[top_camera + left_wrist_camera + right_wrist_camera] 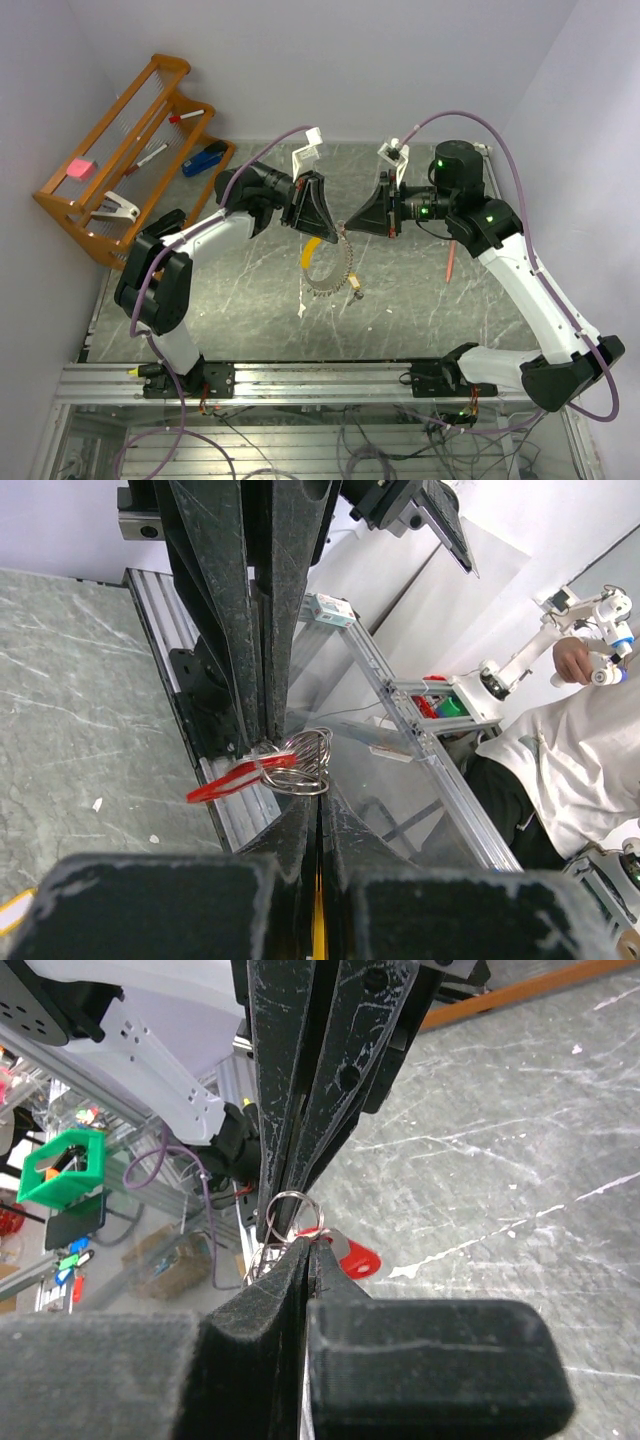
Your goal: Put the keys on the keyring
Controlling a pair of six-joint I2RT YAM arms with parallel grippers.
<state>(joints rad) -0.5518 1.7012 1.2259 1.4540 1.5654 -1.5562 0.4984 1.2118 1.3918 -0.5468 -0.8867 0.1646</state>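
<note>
Key [225, 782], red-headed, juts sideways where left hand [316, 812] meets right hand [266, 735].

Left pincer [337, 233], right pincer [351, 226] closed, tip-to-tip.

Marbled table [430, 300], red stick [450, 262], perhaps paper fleck [301, 311]

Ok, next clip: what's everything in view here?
table: one, grey marble
keyring: one, silvery with yellow-orange tag, hanging above the table's middle
red-headed key: one, red, on small silvery rings above the keyring
yellow-headed key: one, yellow, at the keyring's lower right
stick: one, red, on the table, right side
rack: one, orange-brown wood, far left
stapler: one, blue, in the rack
block: one, pink, in the rack
markers: two, white, in the rack
person: one, white shirt, off the table
left gripper: one, black, shut on the keyring
right gripper: one, black, shut, meeting the left's tips
</note>
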